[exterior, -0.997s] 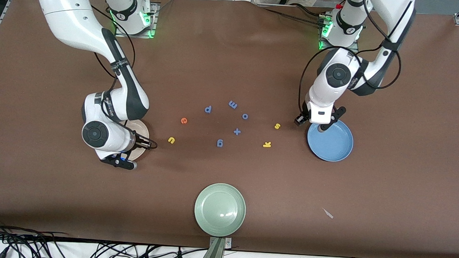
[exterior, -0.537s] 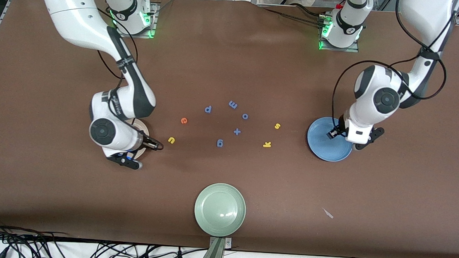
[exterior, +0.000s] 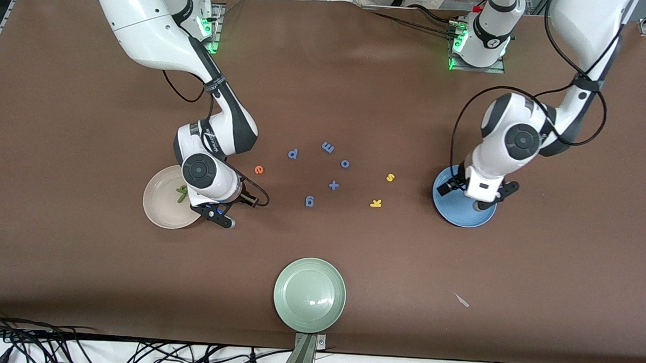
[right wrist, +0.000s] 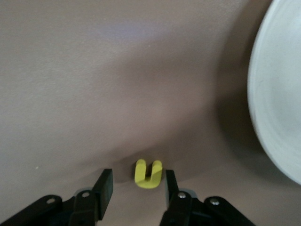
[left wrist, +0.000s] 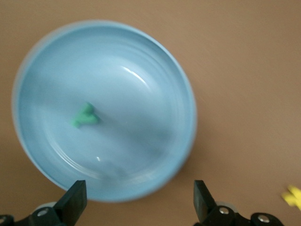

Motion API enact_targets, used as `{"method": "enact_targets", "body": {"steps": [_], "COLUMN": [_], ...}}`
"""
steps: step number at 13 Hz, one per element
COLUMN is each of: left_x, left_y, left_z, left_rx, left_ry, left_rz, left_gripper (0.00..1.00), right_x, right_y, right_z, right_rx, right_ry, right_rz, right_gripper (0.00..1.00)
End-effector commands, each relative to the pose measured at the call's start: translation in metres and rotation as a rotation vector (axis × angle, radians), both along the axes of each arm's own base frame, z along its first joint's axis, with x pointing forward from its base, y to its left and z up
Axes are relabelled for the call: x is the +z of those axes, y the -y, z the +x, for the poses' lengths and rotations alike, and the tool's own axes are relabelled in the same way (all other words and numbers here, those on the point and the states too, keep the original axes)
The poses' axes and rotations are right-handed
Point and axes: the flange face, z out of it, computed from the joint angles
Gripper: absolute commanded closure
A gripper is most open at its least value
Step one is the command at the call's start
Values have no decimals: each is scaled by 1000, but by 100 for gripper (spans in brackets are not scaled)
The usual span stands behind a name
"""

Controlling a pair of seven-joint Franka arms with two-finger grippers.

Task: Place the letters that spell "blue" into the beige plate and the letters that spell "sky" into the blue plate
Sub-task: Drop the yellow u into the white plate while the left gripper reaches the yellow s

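**Brown cloth-covered bench** (exterior: pixel 328 67): carries everything below; the robot bases stand along its edge farthest from the front camera.

**Pale green round plate** (exterior: pixel 296 306): at the middle of the bench edge nearest the front camera.

**Round sky-blue shallow plate** (left wrist: pixel 141 70): toward the left arm's end of the bench. It holds the teal-green foam y (left wrist: pixel 85 116), which lies flat on its floor.

**Round cream-beige shallow plate** (exterior: pixel 158 207): toward the right arm's end. It holds the olive-green foam letters (exterior: pixel 181 193), lying close together; their shapes are hard to tell apart.

**Left gripper** (left wrist: pixel 138 207): over the blue plate's rim, fingers spread wide and holding nothing.

**Right gripper** (right wrist: pixel 137 188): low over the bench just beside the beige plate, on its side toward the bench's middle. Its fingers stand apart, and the yellow foam u (right wrist: pixel 148 173) lies on the cloth just ahead of the gap between them; whether they touch it cannot be told.

**Orange foam e** (exterior: pixel 258 169): on the bench near the right arm's wrist.

**Yellow foam s** (exterior: pixel 390 177) and **yellow foam k** (exterior: pixel 375 203): on the bench near the blue plate, with the k nearer the front camera.

**Blue foam pieces**, mid-bench between the two plates:
- p (exterior: pixel 293 154)
- m (exterior: pixel 328 147)
- o (exterior: pixel 345 163)
- plus sign (exterior: pixel 334 185)
- g (exterior: pixel 309 201)

**Small pale scrap** (exterior: pixel 462 300): on the bench, nearer the front camera than the blue plate.
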Motion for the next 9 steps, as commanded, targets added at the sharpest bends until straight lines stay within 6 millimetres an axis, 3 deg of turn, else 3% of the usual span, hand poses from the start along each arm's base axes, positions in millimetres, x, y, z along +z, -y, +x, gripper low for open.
{"method": "enact_targets", "body": {"steps": [1, 3, 6, 7, 9], "left_x": [4, -5, -22, -27, -36], "left_y": [49, 87, 129, 144, 156], "left_z": [-17, -34, -37, -38, -39], "left_rx": [-120, -207, -412, -480, -573], "left_ry": [0, -12, -14, 4, 21], "left_rz": [5, 1, -16, 5, 37], "left_gripper": [0, 0, 0, 0, 0], "right_x": [-8, -8, -7, -2, 14], "right_y": [5, 5, 8, 12, 25], "right_z": [-9, -9, -9, -6, 3], "right_rx": [-17, -17, 5, 23, 60], "right_ry": [-5, -3, -9, -3, -11], "right_rz": [6, 7, 4, 6, 5], "right_gripper": [48, 50, 87, 92, 92]}}
